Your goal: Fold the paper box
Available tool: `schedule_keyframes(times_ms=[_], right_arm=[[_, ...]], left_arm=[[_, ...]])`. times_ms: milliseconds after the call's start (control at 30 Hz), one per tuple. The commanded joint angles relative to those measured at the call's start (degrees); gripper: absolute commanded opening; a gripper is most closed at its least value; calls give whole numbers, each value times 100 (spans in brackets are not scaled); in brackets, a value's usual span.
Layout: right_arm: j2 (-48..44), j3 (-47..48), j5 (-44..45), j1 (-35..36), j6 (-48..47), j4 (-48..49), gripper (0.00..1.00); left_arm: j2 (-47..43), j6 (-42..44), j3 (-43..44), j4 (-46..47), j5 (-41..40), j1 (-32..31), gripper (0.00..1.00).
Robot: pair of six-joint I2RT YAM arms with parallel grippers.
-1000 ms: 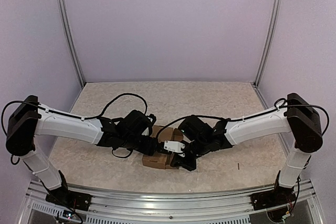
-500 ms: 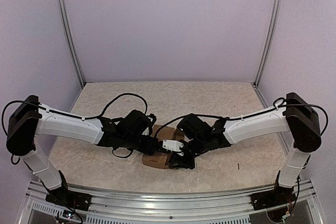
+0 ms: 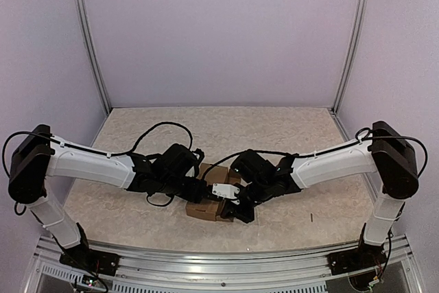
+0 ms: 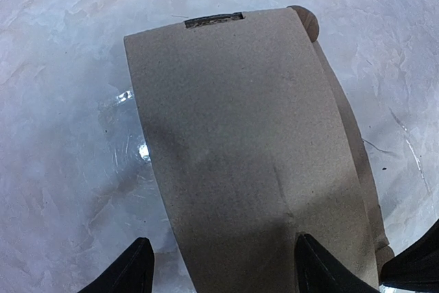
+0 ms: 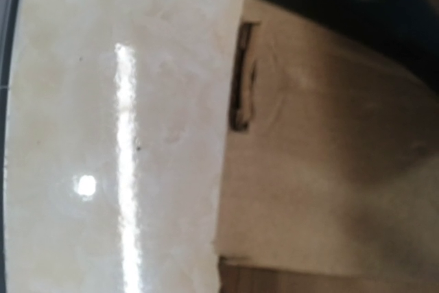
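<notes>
The left gripper (image 4: 223, 271), fingers apart, straddles the near end of the paper box (image 4: 240, 135), whose long panel runs straight away from it on the table (image 3: 288, 128). The right gripper (image 3: 232, 205) crowds the box's right side, equally close; whether its fingers are apart or together cannot be told.

Paper box (image 4: 254, 156): plain brown cardboard, partly folded. Lies low near the middle of the pale surface (image 4: 62, 101), broad flat panel up, narrow slot at one edge, rounded tab beside it.
</notes>
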Motion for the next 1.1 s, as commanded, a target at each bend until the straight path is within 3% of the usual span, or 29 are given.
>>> schedule_keyframes(times_ms=[0, 867, 1067], right_arm=[[-47, 16, 112, -13, 45, -115, 0], [176, 644, -112, -45, 153, -484, 1], [-755, 499, -304, -669, -220, -724, 26]], left_arm=[[120, 135, -98, -314, 52, 20, 69], [120, 117, -37, -289, -179, 7, 69], [-596, 316, 6, -138, -600, -105, 76]])
